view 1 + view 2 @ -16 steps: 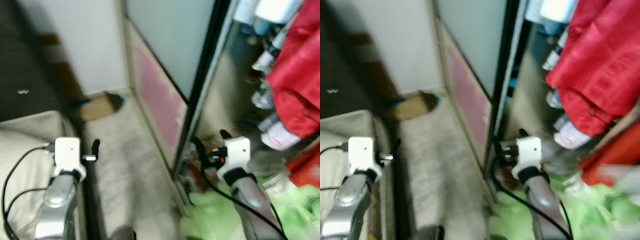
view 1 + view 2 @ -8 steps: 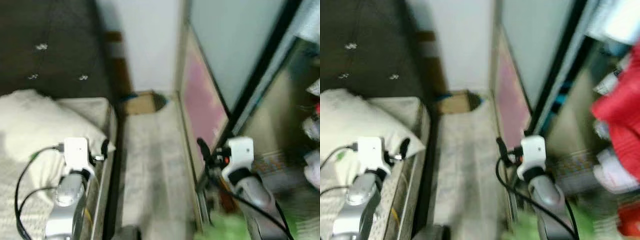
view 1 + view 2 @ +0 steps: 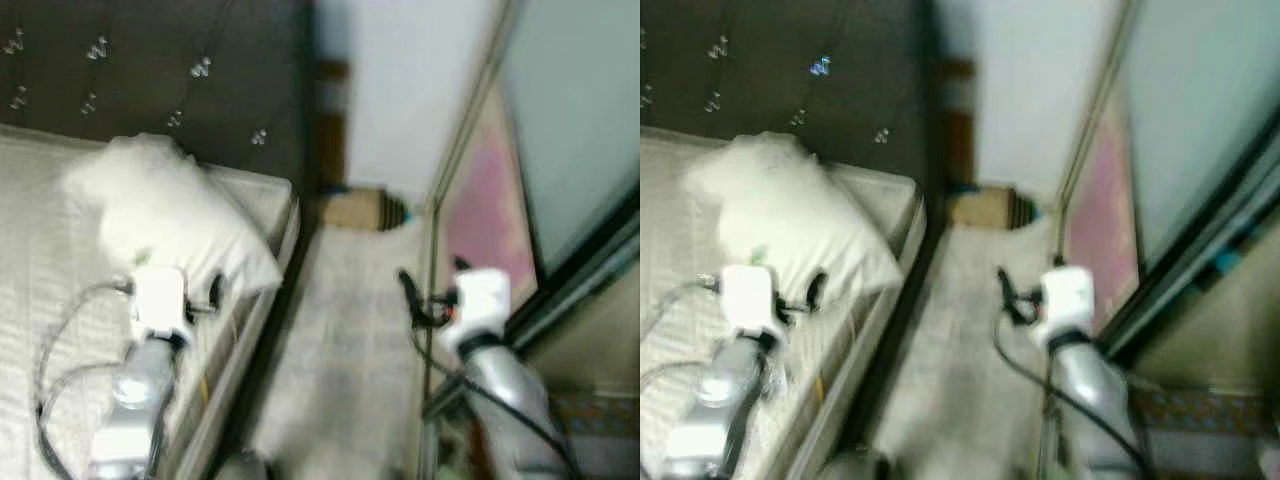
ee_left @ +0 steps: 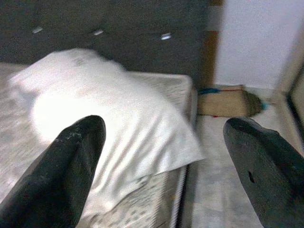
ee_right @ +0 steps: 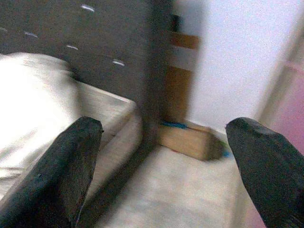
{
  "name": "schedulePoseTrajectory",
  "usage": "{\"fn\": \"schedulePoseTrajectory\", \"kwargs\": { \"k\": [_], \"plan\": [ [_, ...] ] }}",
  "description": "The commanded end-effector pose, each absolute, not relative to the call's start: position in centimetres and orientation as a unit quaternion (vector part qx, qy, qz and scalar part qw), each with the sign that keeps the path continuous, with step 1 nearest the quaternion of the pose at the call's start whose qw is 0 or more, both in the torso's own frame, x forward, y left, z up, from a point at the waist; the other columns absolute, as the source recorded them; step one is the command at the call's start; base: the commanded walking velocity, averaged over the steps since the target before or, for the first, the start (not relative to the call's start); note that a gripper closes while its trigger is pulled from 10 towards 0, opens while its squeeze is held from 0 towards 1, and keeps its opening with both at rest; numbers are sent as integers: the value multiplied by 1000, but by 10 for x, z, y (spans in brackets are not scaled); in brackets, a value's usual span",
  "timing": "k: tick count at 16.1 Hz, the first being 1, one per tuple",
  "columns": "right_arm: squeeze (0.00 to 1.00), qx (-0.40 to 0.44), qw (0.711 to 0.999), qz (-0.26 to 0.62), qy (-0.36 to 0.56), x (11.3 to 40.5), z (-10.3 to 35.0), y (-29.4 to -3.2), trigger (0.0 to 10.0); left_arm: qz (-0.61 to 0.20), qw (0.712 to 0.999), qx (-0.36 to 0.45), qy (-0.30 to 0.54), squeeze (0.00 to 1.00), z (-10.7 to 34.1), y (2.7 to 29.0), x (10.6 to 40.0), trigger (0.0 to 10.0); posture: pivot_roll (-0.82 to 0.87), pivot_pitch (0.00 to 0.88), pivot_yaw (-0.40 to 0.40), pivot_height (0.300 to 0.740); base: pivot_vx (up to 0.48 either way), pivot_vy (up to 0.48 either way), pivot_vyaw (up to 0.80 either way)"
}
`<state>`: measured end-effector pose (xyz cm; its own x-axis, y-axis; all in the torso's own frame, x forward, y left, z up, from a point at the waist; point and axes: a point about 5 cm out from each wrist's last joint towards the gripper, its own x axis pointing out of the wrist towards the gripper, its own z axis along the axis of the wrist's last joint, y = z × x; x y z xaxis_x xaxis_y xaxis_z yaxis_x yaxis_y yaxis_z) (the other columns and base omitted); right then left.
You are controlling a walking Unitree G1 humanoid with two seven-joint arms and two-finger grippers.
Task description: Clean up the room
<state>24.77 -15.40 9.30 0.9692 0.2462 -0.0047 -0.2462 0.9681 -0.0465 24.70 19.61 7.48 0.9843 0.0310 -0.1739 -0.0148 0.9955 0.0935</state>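
Observation:
A white pillow (image 3: 170, 220) lies at the head of a bed (image 3: 50, 260), against a dark tufted headboard (image 3: 200, 70). My left gripper (image 3: 203, 297) hovers over the bed's edge just before the pillow, open and holding nothing; in the left wrist view its fingers (image 4: 71, 161) frame the pillow (image 4: 109, 123). My right gripper (image 3: 430, 292) hangs over the floor aisle, open and holding nothing. In the right wrist view a brown box-like object (image 5: 187, 140) lies ahead of the gripper. The pictures are blurred.
A narrow pale floor aisle (image 3: 350, 330) runs between the bed and a sliding wardrobe door (image 3: 570, 130) on the right. At its far end the brown box-like object (image 3: 360, 210) lies against a white wall (image 3: 400, 80).
The camera has swung left: the open wardrobe with red clothes and the green heap have left the picture, and the bed and pillow have come in. Both arms keep their pose.

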Motion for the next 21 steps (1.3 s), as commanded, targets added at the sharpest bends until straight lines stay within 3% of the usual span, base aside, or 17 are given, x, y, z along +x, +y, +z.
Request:
{"fn": "schedulePoseTrajectory", "kwargs": {
  "k": [1,5,9,12,21],
  "plan": [
    [0,-29,992,119,-4,246,95,-158,10000,8,995,43,90,0,75,194,248,10000,-31,42,-24,740,0,0,800],
    [0,-27,992,119,1,248,95,-162,10000,-79,991,46,101,0,72,191,260,10000,-33,40,-43,740,0,0,800],
    [0,-29,993,117,2,247,95,-166,10000,-83,991,60,90,0,70,174,242,10000,-30,46,-46,740,0,0,800],
    [0,-32,992,119,-2,253,97,-167,10000,-31,997,19,63,0,77,189,243,10000,-28,45,-50,740,0,0,800],
    [0,-27,992,122,-1,251,96,-163,10000,-34,998,15,54,0,80,189,243,10000,-27,48,-39,740,0,0,800]
  ]
}}
